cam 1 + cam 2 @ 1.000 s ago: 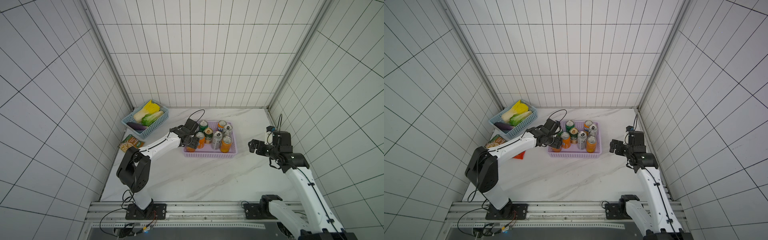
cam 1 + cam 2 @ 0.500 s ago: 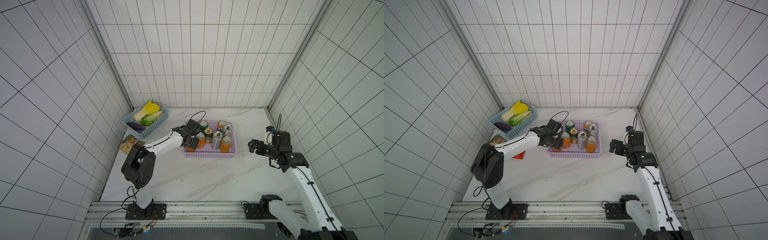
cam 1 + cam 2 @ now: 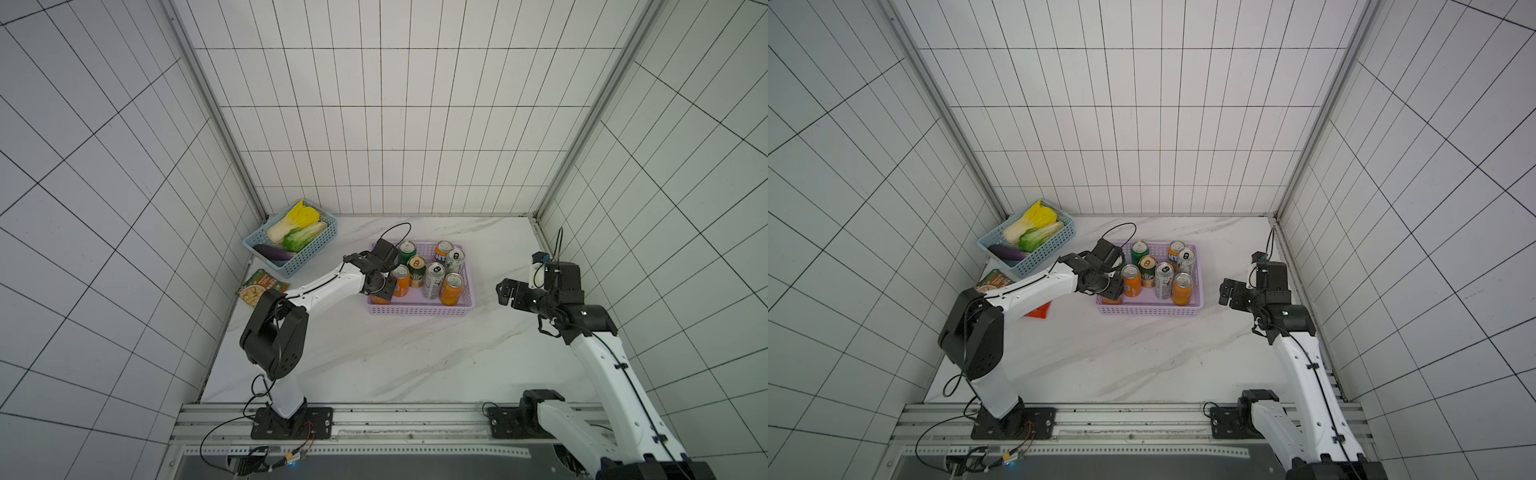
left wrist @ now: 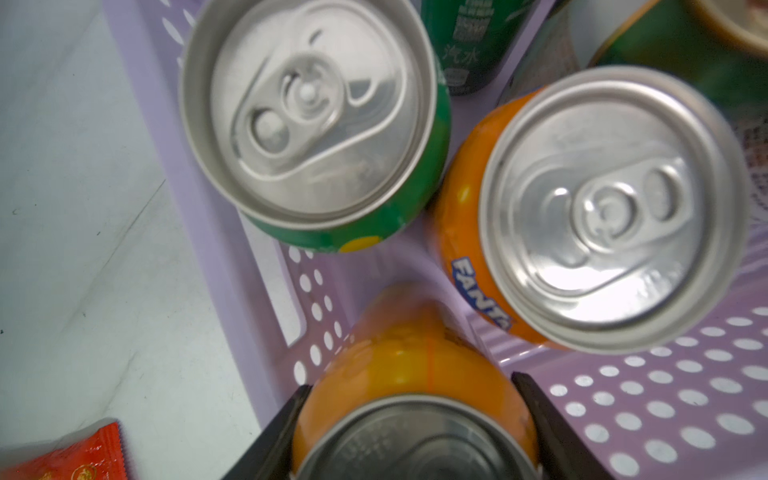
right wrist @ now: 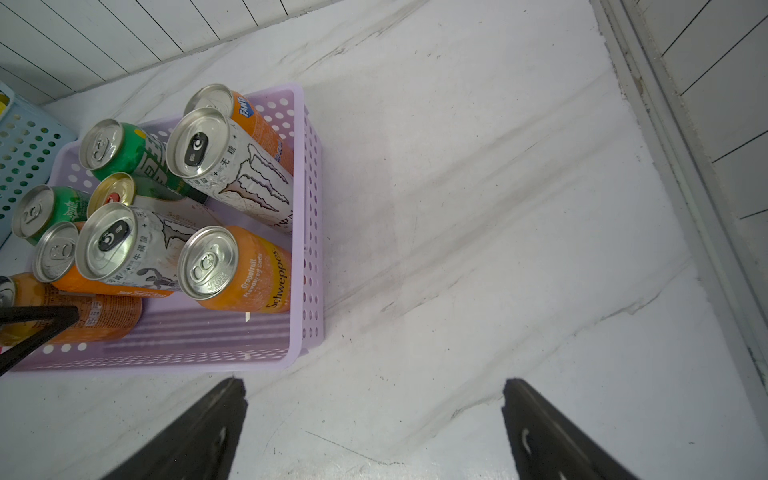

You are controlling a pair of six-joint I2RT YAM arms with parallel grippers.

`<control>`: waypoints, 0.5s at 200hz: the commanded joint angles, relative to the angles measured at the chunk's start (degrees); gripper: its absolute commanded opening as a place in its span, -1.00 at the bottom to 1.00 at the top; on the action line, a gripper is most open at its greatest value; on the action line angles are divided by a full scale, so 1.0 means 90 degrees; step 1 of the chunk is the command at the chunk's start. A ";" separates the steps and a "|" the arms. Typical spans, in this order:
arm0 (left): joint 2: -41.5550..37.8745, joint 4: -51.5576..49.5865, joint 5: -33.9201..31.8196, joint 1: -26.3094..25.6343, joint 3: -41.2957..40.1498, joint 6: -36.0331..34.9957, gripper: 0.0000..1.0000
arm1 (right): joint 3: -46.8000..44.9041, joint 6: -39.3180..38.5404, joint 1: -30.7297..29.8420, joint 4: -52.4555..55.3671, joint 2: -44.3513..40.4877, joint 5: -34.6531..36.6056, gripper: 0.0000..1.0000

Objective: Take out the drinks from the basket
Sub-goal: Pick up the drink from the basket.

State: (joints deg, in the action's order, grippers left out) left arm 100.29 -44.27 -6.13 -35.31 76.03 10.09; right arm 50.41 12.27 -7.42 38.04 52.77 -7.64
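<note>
At the far left of the desk you see a light-blue basket with leafy greens in it. Near it a snack packet lies flat, and a red packet lies beside your left arm. That arm reaches across to the left end of the purple basket, which sits in the middle of the desk, toward the back wall. Your left fingers are down inside the basket at its near left corner. They press on both sides of an orange can, so they are partly closed and have hold of it. You cannot tell if this can is lifted off the basket floor. In the left wrist view, a green can and a Fanta can stand close side by side just past it. All nine drinks are inside the purple basket. Going on to the right, you find a gold-topped can, then two tall silver-white cans, then a Schweppes can at the near right end. These all stand upright. Your right fingers hang over the desk just beside the right end of the basket. They are spread wide apart and hold nothing.
</note>
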 commanded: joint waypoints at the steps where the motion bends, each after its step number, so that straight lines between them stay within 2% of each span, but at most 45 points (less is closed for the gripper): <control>1: -0.0579 0.0044 -0.0024 -0.0024 0.0326 0.0038 -0.05 | -0.0171 0.0033 0.0057 -0.0028 -0.0018 0.0038 0.99; 58: -0.1329 -0.0361 -0.0100 -0.0031 0.0486 0.0076 -0.10 | -0.0144 0.0043 0.0060 -0.0028 -0.0024 0.0049 0.99; 100: -0.2080 -0.0815 -0.0471 -0.0028 0.0459 0.0212 -0.13 | -0.0105 0.0052 0.0055 -0.0028 -0.0030 0.0053 0.99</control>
State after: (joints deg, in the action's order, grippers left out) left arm 86.76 -50.81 -7.22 -35.31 77.87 10.81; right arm 50.37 12.36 -7.42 38.02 52.77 -7.64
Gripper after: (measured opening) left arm 0.637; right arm 0.994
